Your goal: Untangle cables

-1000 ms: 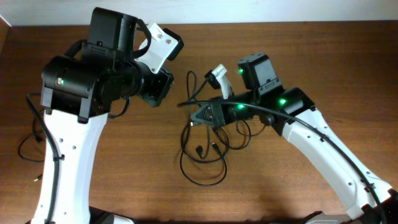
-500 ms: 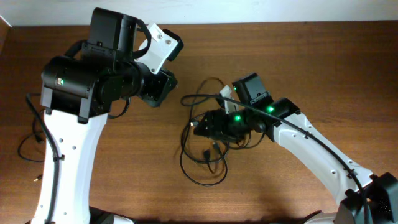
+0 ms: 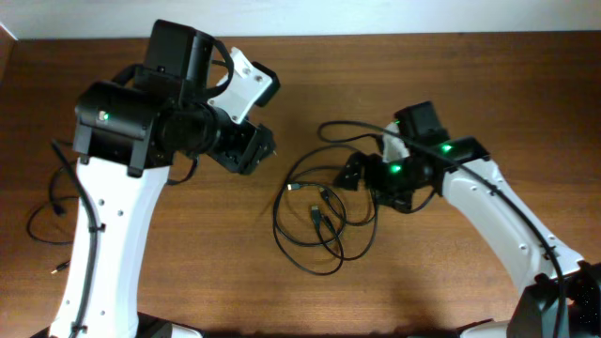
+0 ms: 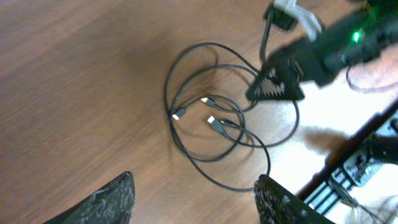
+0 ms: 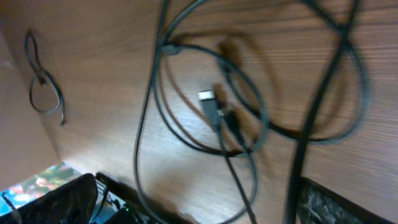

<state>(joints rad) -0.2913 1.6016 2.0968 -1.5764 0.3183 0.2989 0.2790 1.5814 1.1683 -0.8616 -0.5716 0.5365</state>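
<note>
The brown wood-grain tabletop (image 3: 470,84) carries a loose tangle of thin black cables (image 3: 324,221) near its middle (loops overlapping, small metallic plugs showing), and another thin black cord (image 3: 32,223) near its left edge.

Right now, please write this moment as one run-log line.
cables: loose tangled loops on table | left gripper: open, holds nothing | right gripper: open, over cables

Looped cables (image 3: 315,221) lie at the centre of the surface (image 3: 470,84). The left end effector (image 3: 252,148) stands at their 10 o'clock, the right end effector (image 3: 368,161) at 2 o'clock. A separate cord (image 3: 45,218) lies at 9 o'clock, well apart.
</note>
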